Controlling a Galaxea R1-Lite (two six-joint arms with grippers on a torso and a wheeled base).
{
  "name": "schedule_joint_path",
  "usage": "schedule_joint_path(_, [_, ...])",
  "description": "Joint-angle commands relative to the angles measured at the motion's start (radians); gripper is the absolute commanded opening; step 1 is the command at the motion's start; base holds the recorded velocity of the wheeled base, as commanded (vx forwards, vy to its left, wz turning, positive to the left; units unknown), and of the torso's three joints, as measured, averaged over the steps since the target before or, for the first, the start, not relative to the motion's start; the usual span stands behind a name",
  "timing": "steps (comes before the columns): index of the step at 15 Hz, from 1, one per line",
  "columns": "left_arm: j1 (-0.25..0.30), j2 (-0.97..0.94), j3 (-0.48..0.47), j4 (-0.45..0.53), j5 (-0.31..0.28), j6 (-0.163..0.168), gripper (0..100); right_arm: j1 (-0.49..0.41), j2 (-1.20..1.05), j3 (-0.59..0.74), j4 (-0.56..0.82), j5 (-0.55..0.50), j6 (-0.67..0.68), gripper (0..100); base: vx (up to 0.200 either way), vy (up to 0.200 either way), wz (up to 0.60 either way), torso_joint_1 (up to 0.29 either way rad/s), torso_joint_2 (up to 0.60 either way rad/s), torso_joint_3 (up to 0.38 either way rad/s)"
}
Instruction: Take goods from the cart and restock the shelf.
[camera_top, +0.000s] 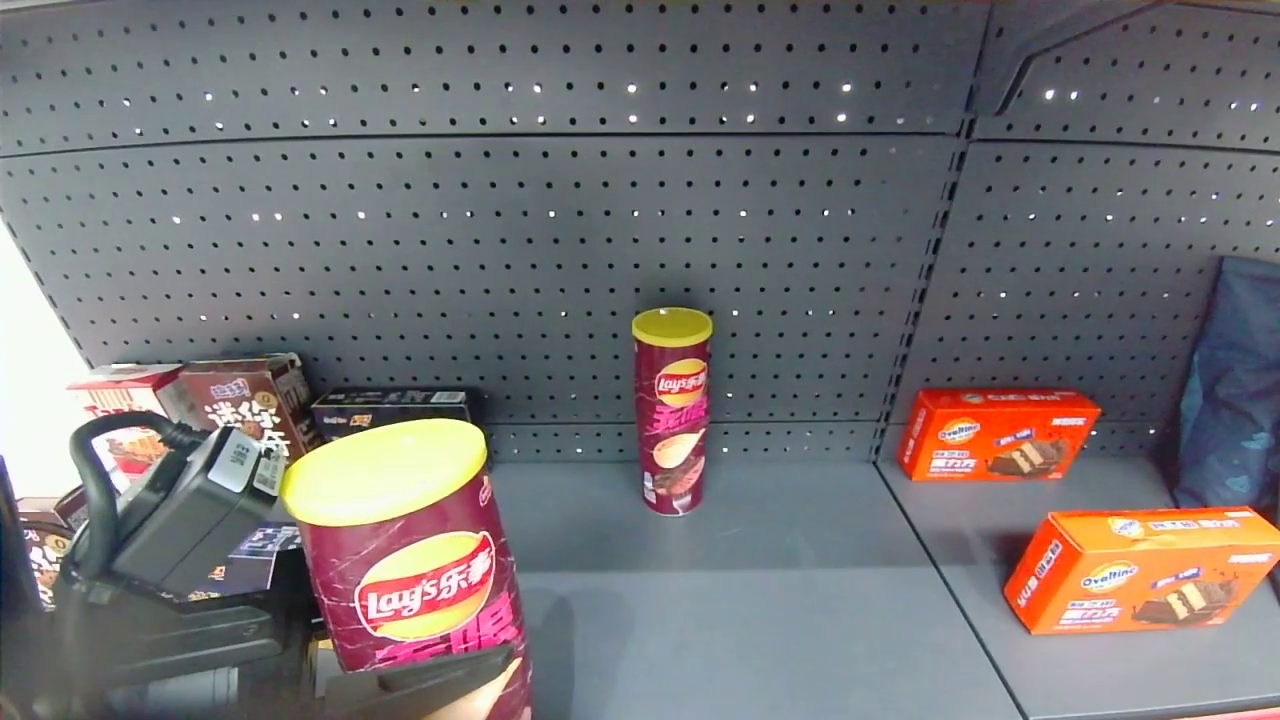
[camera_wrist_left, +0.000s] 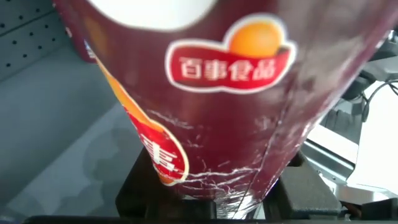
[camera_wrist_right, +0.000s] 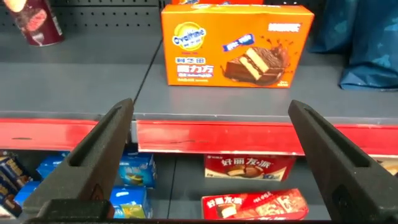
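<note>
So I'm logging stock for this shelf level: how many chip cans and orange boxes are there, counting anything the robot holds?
Chip cans: 2, the standing can and the held can in the left pincer.
Orange boxes: 2, the back box and the front box.
Total: 4

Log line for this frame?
left gripper: shut on held chips can | right gripper: open, empty | shelf: other chips can upright

The grey shelf (camera_top: 780, 600) holds 1 upright chips can (camera_top: 672, 410) by its back edge, 2 orange boxes (camera_top: 995, 433) rightward, dark boxes (camera_top: 390, 408) back-left.
</note>
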Motion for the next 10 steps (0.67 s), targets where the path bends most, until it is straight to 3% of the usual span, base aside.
schedule_joint_path(1, [-0.001, 0.002, 0.003, 0.001, 0.003, -0.001, 0, 0.010, 0.059, -0.059, -0.005, 0.016, -0.008, 100, 0.000, 0.000, 0.00, 0.000, 0.00, 0.000])
schedule_joint_path(2, [-0.006, 0.000, -0.003, 0.001, 0.004, 0.002, 0, 0.048, 0.366, -0.379, -0.002, 0.067, 0.077, 100, 0.000, 0.000, 0.00, 0.000, 0.00, 0.000])
schedule_joint_path(3, [-0.017, 0.005, -0.017, 0.001, 0.012, 0.018, 0, 0.061, 0.462, -0.427, -0.028, 0.107, 0.133, 100, 0.000, 0.000, 0.00, 0.000, 0.00, 0.000])
schedule_joint_path(5, [-0.021, 0.045, -0.039, 0.003, 0.064, 0.076, 0, 0.142, 0.525, -0.399, -0.083, 0.234, 0.058, 100, 0.000, 0.000, 0.00, 0.000, 0.00, 0.000])
schedule_joint_path(8, [-0.030, 0.052, -0.057, 0.004, 0.056, 0.082, 0, 0.328, 0.706, -0.419, -0.120, 0.254, -0.008, 100, 0.000, 0.000, 0.00, 0.000, 0.00, 0.000])
schedule_joint_path(10, [-0.020, 0.054, -0.082, 0.004, 0.050, 0.081, 0, 0.375, 0.869, -0.494, -0.163, 0.251, -0.009, 100, 0.000, 0.000, 0.00, 0.000, 0.00, 0.000])
